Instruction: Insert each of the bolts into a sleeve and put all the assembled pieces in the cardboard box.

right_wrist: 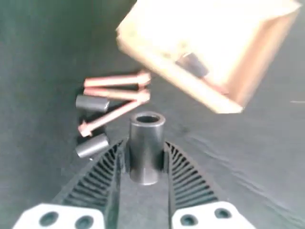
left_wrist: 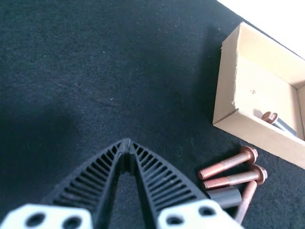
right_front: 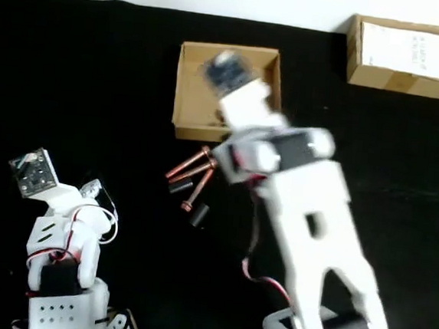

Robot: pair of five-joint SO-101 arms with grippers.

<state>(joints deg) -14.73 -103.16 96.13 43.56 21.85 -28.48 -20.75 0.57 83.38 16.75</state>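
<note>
My right gripper (right_wrist: 146,144) is shut on an upright black sleeve (right_wrist: 145,148), held above the black mat short of the cardboard box (right_wrist: 224,90). An assembled piece (right_wrist: 193,64) lies inside that box. Three copper bolts (right_wrist: 114,81) lie side by side on the mat, with two loose black sleeves (right_wrist: 92,102) among them. My left gripper (left_wrist: 125,149) is shut with nothing in it and hovers over bare mat, apart from the bolts (left_wrist: 228,163) and a sleeve (left_wrist: 224,196). In the high view the bolts (right_front: 192,170) lie just in front of the box (right_front: 189,92).
A second cardboard box (right_front: 404,77) holding white paper stands at the back right. The right arm (right_front: 307,218) stretches over the middle of the mat. The left arm (right_front: 63,235) stays at the front left, with open mat around it.
</note>
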